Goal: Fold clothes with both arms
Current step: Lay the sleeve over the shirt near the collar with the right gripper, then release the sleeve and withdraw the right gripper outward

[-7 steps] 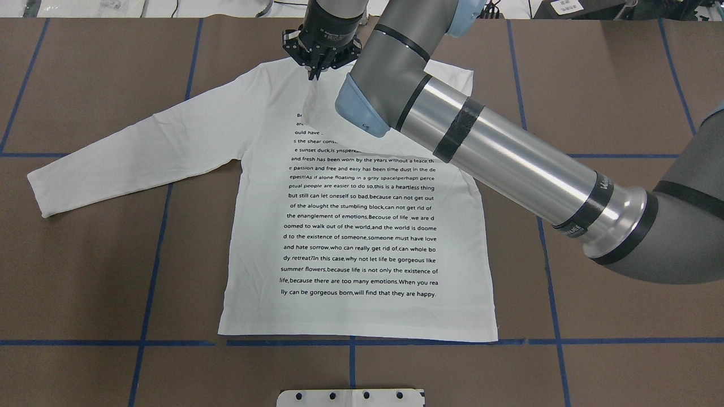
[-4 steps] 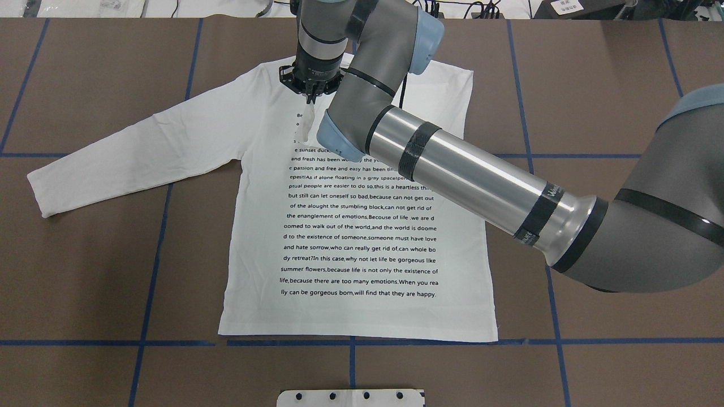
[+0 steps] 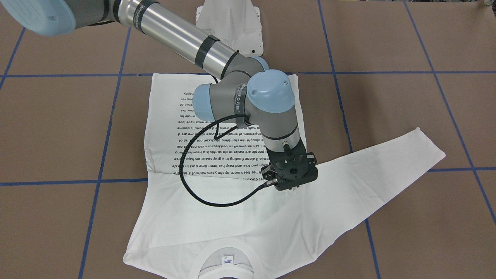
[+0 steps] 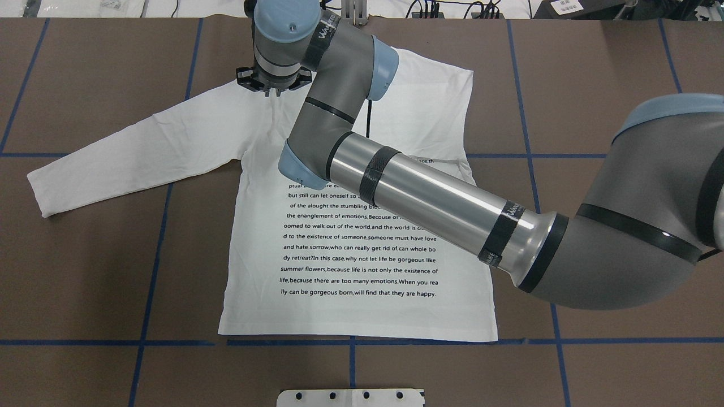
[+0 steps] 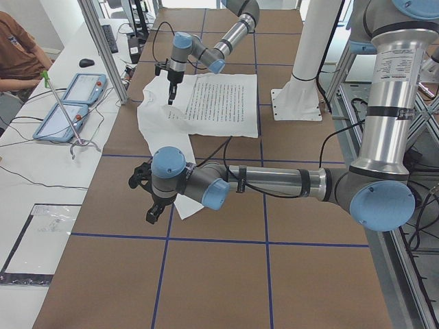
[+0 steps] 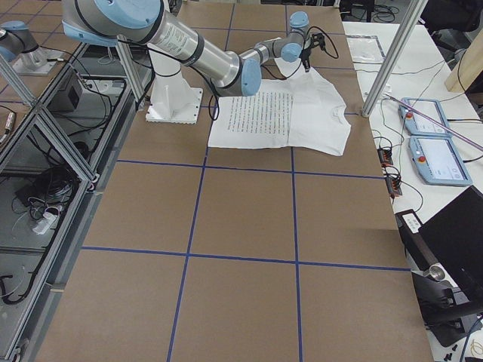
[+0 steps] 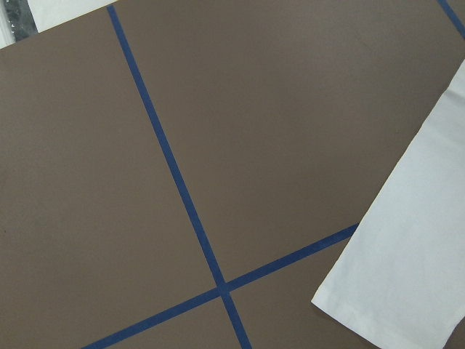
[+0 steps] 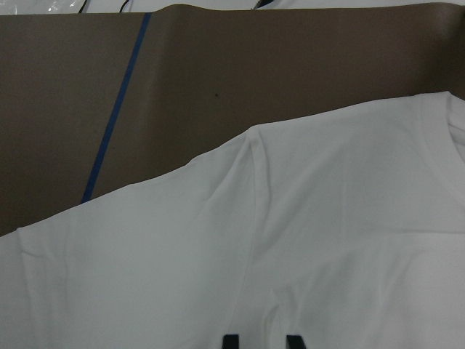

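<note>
While the right arm (image 4: 430, 203) reaches diagonally across the garment, you will find the T-shirt (image 4: 254, 254) spread flat on the brown table (image 4: 85, 271) directly in front of the white pedestal base (image 4: 350, 397). It lies printed side up, with its hem nearest the base and its collar (image 3: 227, 249) farthest from it. The neck label (image 3: 228, 260) shows inside the collar. The left sleeve (image 4: 130, 152) runs outward to the robot's left of the base and lies flat. The right gripper (image 4: 275, 90) hangs fingers-down over the shoulder of that sleeve, on the side of the shirt away from the base. Its fingers are only slightly apart, and you cannot tell whether they touch the cloth. A black cable (image 3: 193, 186) loops from its wrist above the printed text. The left gripper (image 5: 147, 202) sits high over the table, farther to the left of the base, just beside the sleeve's cuff (image 7: 392, 291). It shows only in the left side view, so you cannot tell its state. Blue tape lines (image 7: 174, 174) cross the table beside the cuff.
</note>
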Motion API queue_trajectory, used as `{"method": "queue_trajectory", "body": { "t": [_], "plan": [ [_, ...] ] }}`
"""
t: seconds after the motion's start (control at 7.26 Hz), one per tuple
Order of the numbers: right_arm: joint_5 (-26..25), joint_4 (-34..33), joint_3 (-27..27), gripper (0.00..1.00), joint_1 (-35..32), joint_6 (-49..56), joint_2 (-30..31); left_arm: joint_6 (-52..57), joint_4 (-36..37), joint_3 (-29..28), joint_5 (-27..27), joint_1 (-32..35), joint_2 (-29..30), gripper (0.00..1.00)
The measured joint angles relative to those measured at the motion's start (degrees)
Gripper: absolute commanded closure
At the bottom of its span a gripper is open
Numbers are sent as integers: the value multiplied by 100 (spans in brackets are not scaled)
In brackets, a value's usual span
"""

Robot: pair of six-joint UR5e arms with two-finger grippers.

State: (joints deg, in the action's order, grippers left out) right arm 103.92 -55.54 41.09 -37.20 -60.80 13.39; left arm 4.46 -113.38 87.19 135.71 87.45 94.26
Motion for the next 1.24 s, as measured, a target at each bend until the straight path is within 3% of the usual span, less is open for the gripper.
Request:
{"method": "queue_trajectory", "body": {
  "t": [0.55,0.69,0.96,1.24],
  "plan": [
    [-86,-243,227,1,-2,-519,-67,-875,-52,-46,-36,-120,129,0],
    [90,-921,599,1,-105,-569,-21,-1345,-118,-21,-44,-331,122,0],
    [984,-2825,1725,0,-626,-526,422,-2519,-365,54,-54,-806,74,0],
    [1361,-4209,3200,0,-1101,127,1516,-4147,-912,71,-119,-1284,-82,0]
  ]
}}
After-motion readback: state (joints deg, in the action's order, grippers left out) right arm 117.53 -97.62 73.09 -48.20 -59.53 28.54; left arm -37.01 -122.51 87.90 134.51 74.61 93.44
